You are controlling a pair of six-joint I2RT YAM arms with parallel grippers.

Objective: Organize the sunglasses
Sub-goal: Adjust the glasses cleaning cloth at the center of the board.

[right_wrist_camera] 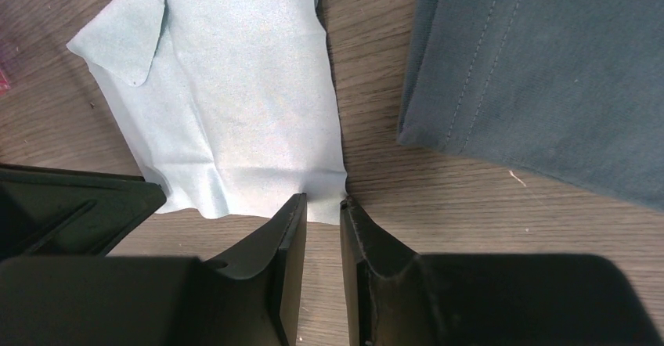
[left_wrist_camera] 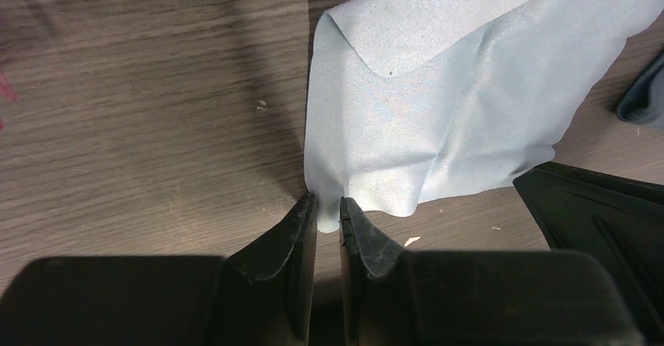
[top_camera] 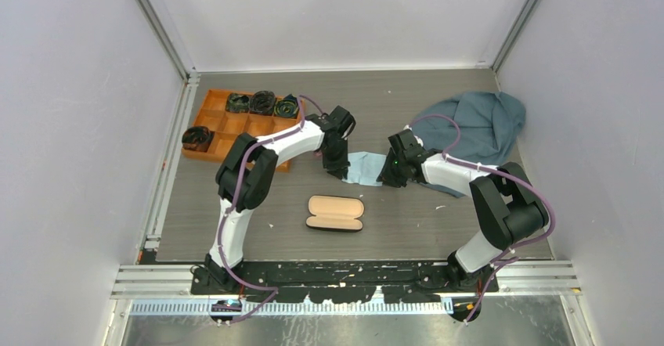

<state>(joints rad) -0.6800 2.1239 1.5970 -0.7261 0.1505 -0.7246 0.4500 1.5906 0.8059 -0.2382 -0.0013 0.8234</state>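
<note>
A small light-blue cloth [top_camera: 364,167] [left_wrist_camera: 438,88] [right_wrist_camera: 235,88] lies flat on the table between the two grippers, with one corner folded over. My left gripper [top_camera: 338,170] [left_wrist_camera: 329,203] stands at the cloth's left near corner, jaws a narrow gap apart with the corner between the tips. My right gripper [top_camera: 389,175] [right_wrist_camera: 321,201] straddles the right near corner, jaws slightly wider. The black case [top_camera: 335,213] lies open nearer the arm bases, its tan lining facing up. Only a pink sliver [left_wrist_camera: 3,88] shows at the frame edge; the sunglasses are otherwise hidden.
A large grey-blue fabric [top_camera: 478,123] [right_wrist_camera: 548,72] lies crumpled at the back right, close to the right gripper. At the back left sits an orange compartment tray [top_camera: 223,131] holding several dark rolled items. Each wrist view shows the other gripper's black body [left_wrist_camera: 595,213] [right_wrist_camera: 70,205].
</note>
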